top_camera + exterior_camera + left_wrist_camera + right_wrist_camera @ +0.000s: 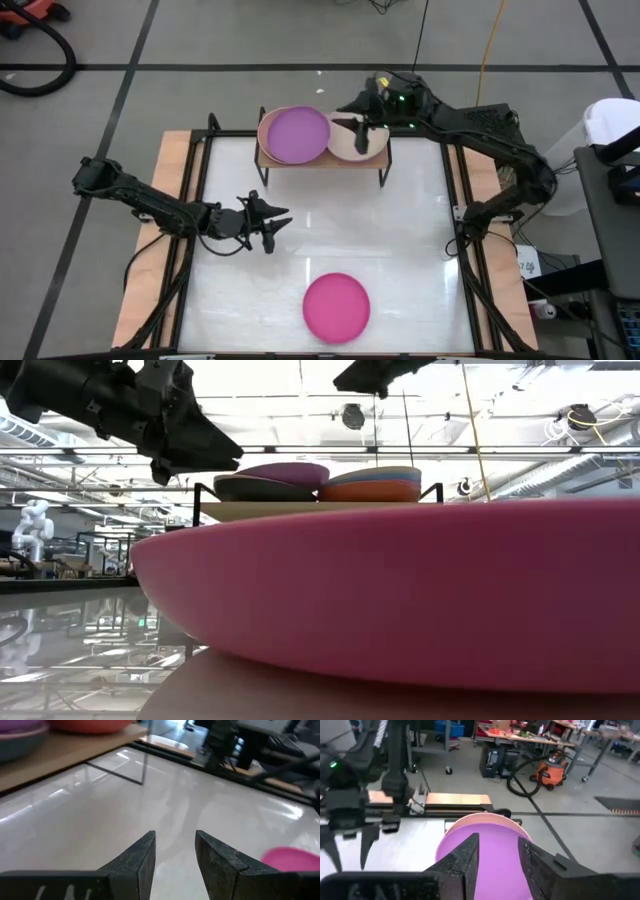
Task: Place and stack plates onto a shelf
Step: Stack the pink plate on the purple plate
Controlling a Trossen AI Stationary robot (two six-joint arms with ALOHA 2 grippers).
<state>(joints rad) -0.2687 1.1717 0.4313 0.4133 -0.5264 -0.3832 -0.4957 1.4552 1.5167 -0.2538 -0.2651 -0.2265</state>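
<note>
One magenta plate (337, 308) lies apart; stacked plates (318, 482) hide lower colours.

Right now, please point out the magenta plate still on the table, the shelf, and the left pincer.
magenta plate (336, 308), high view, centre of its face.
shelf (320, 161), high view, bare front edge of the wood board.
left pincer (275, 227), high view, midway between its fingertips.

Open table (400, 240) mid-board; magenta plate (336, 307) near front; shelf (320, 160) blocks rear.
</note>
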